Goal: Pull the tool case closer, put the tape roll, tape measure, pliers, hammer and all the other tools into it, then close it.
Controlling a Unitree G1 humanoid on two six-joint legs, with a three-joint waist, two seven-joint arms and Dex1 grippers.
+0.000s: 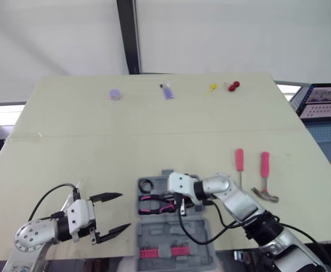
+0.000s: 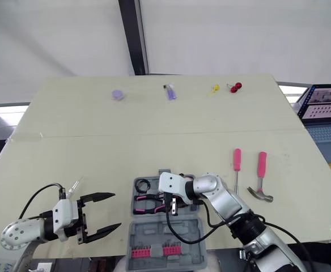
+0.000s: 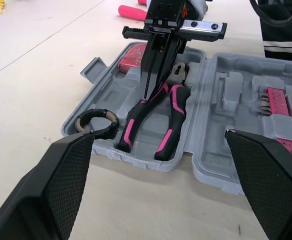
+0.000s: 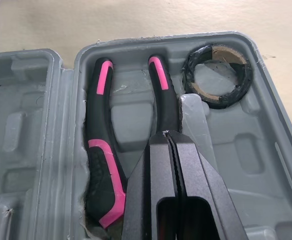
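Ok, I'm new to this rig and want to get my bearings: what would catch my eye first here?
The open gray tool case at the near edge of the table stands out, with pink-and-black pliers and a black tape roll in it and the right gripper, shut, over the pliers. The left gripper hangs open left of the case; a pink-handled hammer and screwdriver lie to its right.

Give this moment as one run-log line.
tool case open | tape roll, pliers inside | right gripper shut over pliers | left gripper open | hammer, screwdriver outside
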